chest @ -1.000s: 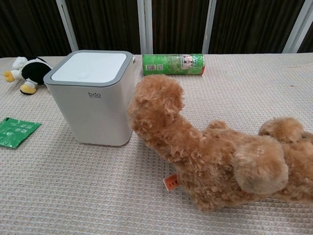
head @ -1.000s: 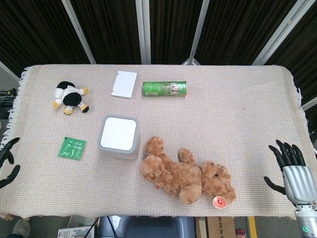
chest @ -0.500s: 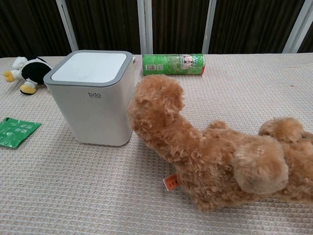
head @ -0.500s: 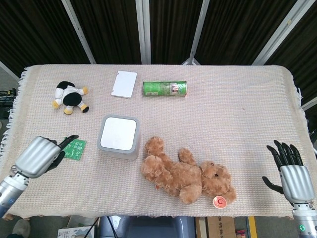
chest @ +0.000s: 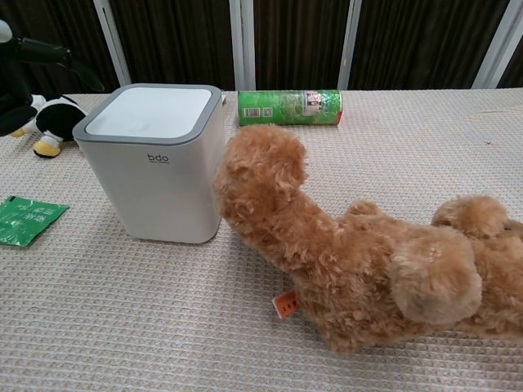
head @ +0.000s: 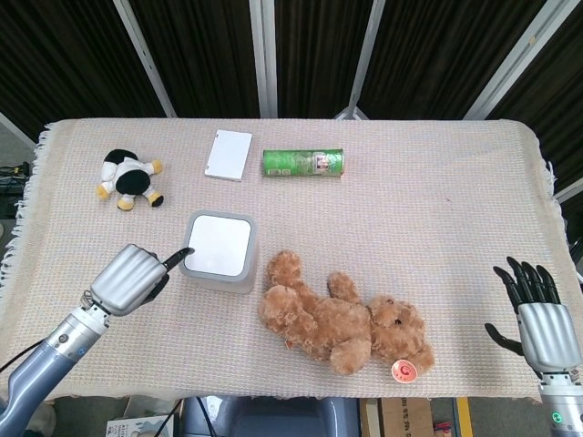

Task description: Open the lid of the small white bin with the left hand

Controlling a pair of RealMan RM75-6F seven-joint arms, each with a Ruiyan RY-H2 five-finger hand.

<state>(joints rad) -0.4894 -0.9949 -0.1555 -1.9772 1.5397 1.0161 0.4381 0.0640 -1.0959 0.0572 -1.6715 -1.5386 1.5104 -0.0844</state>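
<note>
The small white bin with a grey rim stands left of the table's middle, its flat lid closed. My left hand hovers just left of the bin, fingers curled in and one finger stretched towards the lid's left edge. In the chest view the left hand shows at the upper left, above and apart from the bin, holding nothing. My right hand stays at the front right edge of the table with its fingers spread and nothing in it.
A brown teddy bear lies just to the front right of the bin. A green can and a white flat box lie behind the bin. A black-and-white plush is at the back left, a green packet left of the bin.
My left hand has come in from the table's left edge, moved right to the bin and curled its fingers, leaving one extended. The right hand has barely moved. The lid stays closed.
</note>
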